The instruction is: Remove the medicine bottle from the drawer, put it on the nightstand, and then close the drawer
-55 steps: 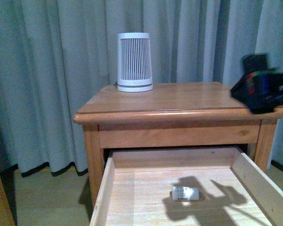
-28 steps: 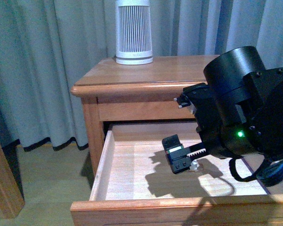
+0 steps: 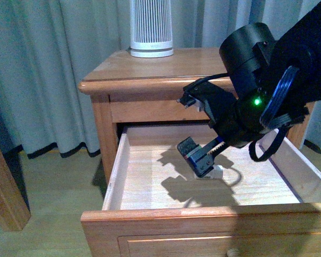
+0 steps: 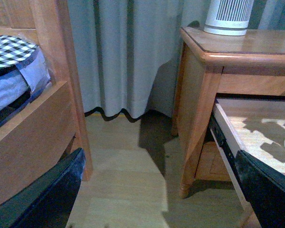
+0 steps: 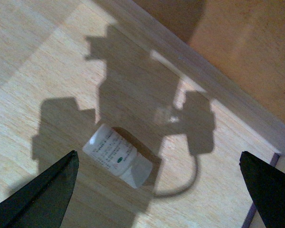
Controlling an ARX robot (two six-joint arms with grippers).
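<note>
The nightstand has its upper drawer pulled far out, pale wood inside. The medicine bottle lies on its side on the drawer floor, label up. In the front view only a bit of the medicine bottle shows below the arm. My right gripper hangs open inside the drawer just above the bottle. In the right wrist view the right gripper has its fingers wide on either side of the bottle, not touching it. My left gripper is open over the floor beside the nightstand.
A tall white ribbed cylinder stands at the back of the nightstand top. Grey curtains hang behind. A wooden bed frame with checked bedding stands left of the nightstand. The open drawer's front shows at the bottom edge.
The right arm came from beside the nightstand top down into the open drawer, and its gripper now hangs over the bottle. The front view has also shifted lower.
</note>
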